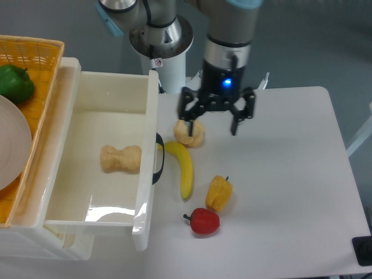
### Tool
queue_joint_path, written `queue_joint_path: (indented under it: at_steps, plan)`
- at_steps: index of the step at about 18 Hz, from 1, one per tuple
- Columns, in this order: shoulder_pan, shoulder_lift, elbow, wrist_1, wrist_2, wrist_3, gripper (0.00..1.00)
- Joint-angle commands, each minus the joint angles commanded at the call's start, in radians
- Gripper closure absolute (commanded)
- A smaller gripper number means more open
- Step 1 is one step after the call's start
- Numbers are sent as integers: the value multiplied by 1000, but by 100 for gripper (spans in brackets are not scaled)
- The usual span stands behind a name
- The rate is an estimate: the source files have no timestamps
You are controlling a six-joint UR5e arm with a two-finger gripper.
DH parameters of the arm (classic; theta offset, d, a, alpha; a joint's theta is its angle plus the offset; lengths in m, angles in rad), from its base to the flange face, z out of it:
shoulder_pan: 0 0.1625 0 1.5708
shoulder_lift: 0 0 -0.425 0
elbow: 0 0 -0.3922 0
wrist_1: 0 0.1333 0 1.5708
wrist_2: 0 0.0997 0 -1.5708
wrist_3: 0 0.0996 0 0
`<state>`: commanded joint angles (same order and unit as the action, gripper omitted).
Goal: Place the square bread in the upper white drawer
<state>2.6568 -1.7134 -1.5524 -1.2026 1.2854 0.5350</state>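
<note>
The square bread (121, 158), a tan oblong piece with a pinched middle, lies flat on the floor of the upper white drawer (104, 93), left of the drawer's front panel and dark handle (159, 158). The drawer stands pulled out. My gripper (213, 128) is open and holds nothing. It hangs over the table to the right of the drawer, well apart from the bread, with its fingers high above the tabletop.
On the table right of the drawer lie a banana (182, 167), a yellow pepper (219, 192) and a red pepper (203, 221). A woven yellow basket (40, 49) with a green pepper (15, 83) and a white plate (11, 148) sits at far left.
</note>
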Motion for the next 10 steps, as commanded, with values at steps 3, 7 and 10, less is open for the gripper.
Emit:
queue_joint_path:
  at_steps: [3, 7, 10]
  plan:
    - [17, -12, -5, 3, 72, 120, 0]
    - [9, -45, 2, 5, 225, 285, 0]
    - [5, -78, 5, 8, 287, 298, 0]
